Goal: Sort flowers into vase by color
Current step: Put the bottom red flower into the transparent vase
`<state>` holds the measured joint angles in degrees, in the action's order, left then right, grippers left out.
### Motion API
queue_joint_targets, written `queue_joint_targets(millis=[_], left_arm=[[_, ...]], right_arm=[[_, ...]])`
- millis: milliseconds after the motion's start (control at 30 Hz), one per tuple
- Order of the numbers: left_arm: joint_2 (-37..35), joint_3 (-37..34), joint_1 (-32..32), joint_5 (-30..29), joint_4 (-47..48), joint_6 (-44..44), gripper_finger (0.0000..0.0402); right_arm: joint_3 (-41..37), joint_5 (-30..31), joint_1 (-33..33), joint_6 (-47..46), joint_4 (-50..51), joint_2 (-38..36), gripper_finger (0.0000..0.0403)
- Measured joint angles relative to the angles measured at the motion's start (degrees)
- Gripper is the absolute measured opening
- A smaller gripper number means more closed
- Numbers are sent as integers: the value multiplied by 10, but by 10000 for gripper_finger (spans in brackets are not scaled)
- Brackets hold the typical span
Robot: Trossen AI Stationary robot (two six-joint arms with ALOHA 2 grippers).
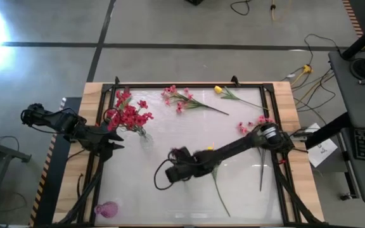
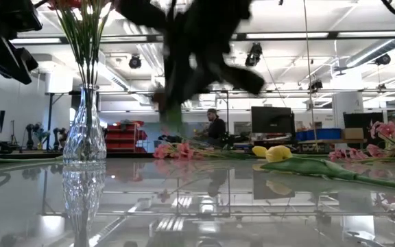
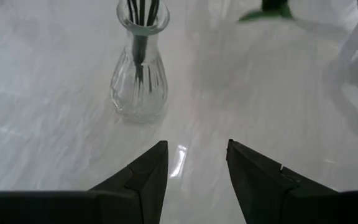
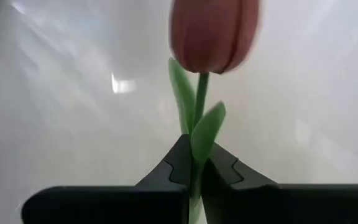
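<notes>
White glossy tabletop (image 1: 170,136) inside black frame, wooden border around it; workshop with monitors and shelving beyond, one person seated far back (image 2: 215,127).

Clear glass vase (image 1: 144,134) upright at left-centre, holding red blossom sprays (image 1: 130,115); stems visible inside neck in left wrist view.

Left gripper (image 1: 111,147) just beside vase, well above table, fingers (image 3: 143,175) spread apart, nothing between them.

Right gripper (image 1: 177,156) near table centre, right arm reaching in from right edge. Fingers (image 4: 174,167) pinched tight on green stem of dark red tulip bud (image 4: 214,34); bud and two leaves stand clear above fingertips. Motion-blurred in low view, raised off surface.

Pink blossom spray (image 1: 181,99) lying flat at far centre. Yellow tulip (image 1: 219,90) lying at far right of it, stem running toward right. Second yellow tulip (image 2: 278,153) lying flat on tabletop near centre, stem partly under right arm in high view. More pink blossoms (image 1: 243,128) at right, near right arm's base. Small pink vase (image 1: 106,209) at near-left corner.
</notes>
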<state>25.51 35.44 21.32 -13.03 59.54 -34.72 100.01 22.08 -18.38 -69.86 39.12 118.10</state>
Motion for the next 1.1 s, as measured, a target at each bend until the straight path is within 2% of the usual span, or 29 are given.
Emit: queue_joint_targets(millis=[167, 233, 300, 400, 567, 667, 733, 933, 1100], left_arm=[[2, 0, 0, -1, 0, -42, 152], [3, 0, 0, -1, -1, -52, 152], [4, 0, 0, -3, -5, -62, 152], [6, 0, 0, -19, -5, -77, 152], [8, 0, 0, -25, -5, -87, 152], [8, 0, 0, -29, -6, -89, 152], [8, 0, 0, -30, -8, -89, 152], [7, 0, 0, -31, -9, -95, 152], [7, 0, 0, -54, -10, -95, 152]], right_arm=[[-2, 171, 18, 234, -81, -76, 9], [-12, 208, 26, 331, -146, -104, 9], [-33, 215, 35, 427, -232, -132, 9], [-85, 178, 55, 543, -363, -169, 9], [-205, 84, 103, 673, -605, -216, 9], [-269, -4, 141, 712, -770, -229, 9], [-292, -47, 169, 709, -842, -230, 9], [-276, -113, 233, 632, -891, -225, 9], [-231, -153, 245, 605, -889, -204, 9]])
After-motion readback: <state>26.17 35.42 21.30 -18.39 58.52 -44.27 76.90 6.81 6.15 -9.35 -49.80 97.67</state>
